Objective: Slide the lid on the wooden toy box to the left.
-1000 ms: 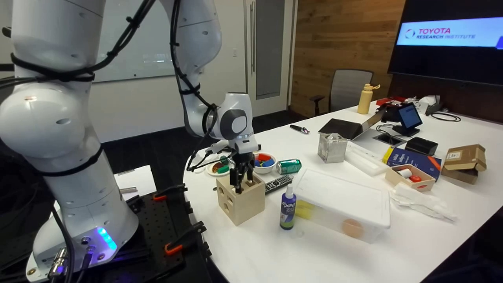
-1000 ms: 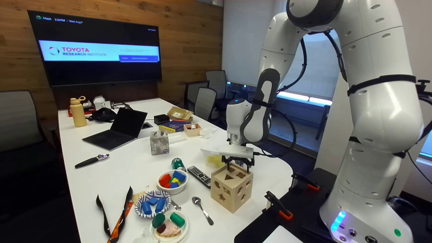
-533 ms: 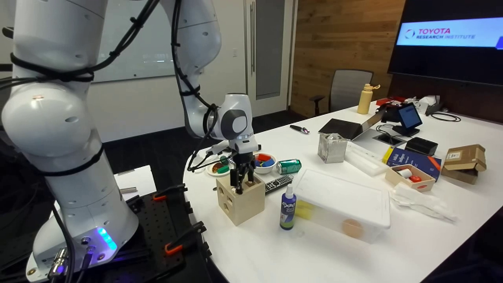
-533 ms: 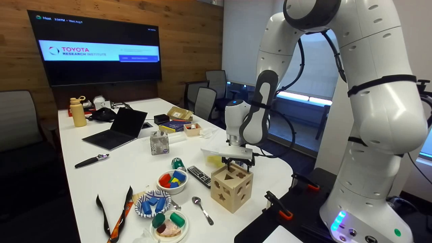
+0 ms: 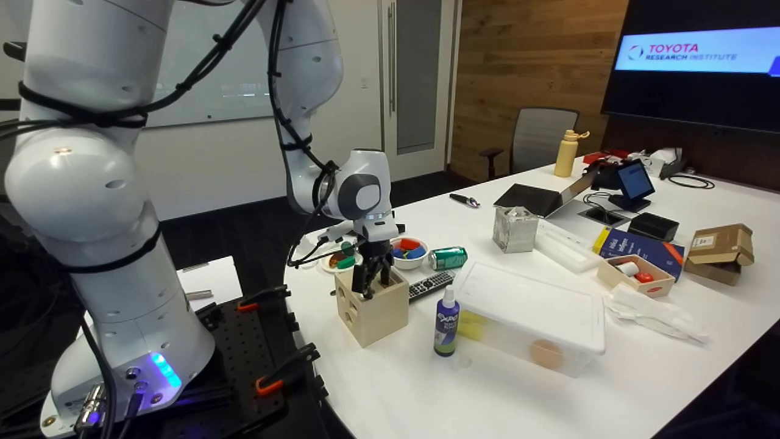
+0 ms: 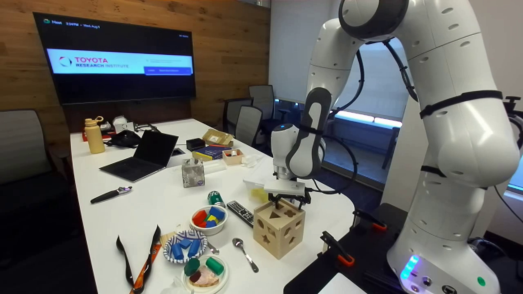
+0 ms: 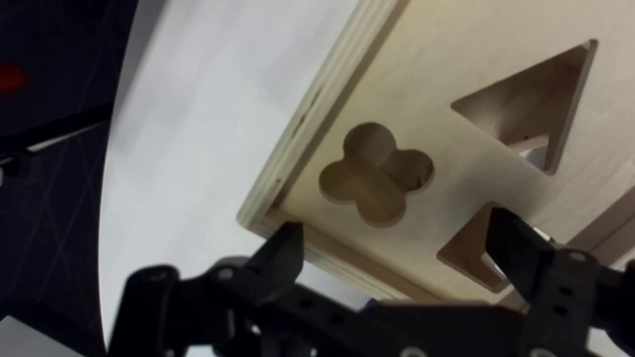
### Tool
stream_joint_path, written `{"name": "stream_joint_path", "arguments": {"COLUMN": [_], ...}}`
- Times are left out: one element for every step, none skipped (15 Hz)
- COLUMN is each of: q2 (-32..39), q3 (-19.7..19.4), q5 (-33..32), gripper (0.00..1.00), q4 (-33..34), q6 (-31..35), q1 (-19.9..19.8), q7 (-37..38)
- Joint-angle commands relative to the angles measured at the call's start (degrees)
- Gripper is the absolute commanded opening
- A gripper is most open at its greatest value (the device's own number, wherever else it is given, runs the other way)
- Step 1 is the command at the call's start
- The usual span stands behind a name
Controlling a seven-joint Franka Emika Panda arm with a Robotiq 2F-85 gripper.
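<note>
Jaws of gripper wide apart, no grip seen; one fingertip over hole in lid, depth unclear. Lid lies in top of wooden box, at near end of table. Likely step: hooking hole. Next: push left, level, without dragging box.

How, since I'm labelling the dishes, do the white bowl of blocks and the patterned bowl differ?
The white bowl looks plain; the patterned bowl has a blue-and-white design. The white bowl holds red, blue and yellow blocks; the patterned bowl shows only blue blocks. The white bowl stands nearer the wooden toy box than the patterned bowl. Both are round and hold blocks.
</note>
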Motion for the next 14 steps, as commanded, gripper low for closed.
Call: {"name": "stream_joint_path", "arguments": {"q2": [0.12, 0.05, -0.03, -0.15, -0.13, -0.16, -0.21, -0.19, -0.15, -0.14, -0.27, -0.4, -0.57, -0.74], "q3": [0.55, 0.81, 1.45, 2.12, 2.48, 3.15, 3.54, 3.84, 4.11, 4.39, 4.56, 4.63, 4.66, 4.85], "q5": [6.81, 8.42, 10.12, 11.77, 13.17, 14.62, 15.81, 16.96, 17.93, 18.84, 19.46, 20.05, 20.44, 20.78], "gripper": [1.0, 1.0, 1.0, 1.0, 1.0, 1.0, 1.0, 1.0, 1.0, 1.0, 1.0, 1.0, 1.0, 1.0], "q4": [0.35, 0.3, 0.33, 0.3, 0.38, 0.51, 0.62, 0.71, 0.84, 0.98, 1.03, 1.09, 1.22, 1.31], "q6": [0.28, 0.45, 0.49, 0.53, 0.53, 0.44, 0.3, 0.3, 0.29, 0.29, 0.34, 0.22, -0.06, -0.3], "q1": [1.92, 2.09, 1.99, 1.86, 1.91, 1.63, 1.66, 1.64, 1.67, 1.6, 1.75, 1.94, 2.22, 2.35], "q7": [-4.79, -6.16, -7.57, -8.98, -10.18, -11.6, -12.6, -13.7, -14.65, -15.78, -16.58, -17.38, -17.9, -18.6]}}
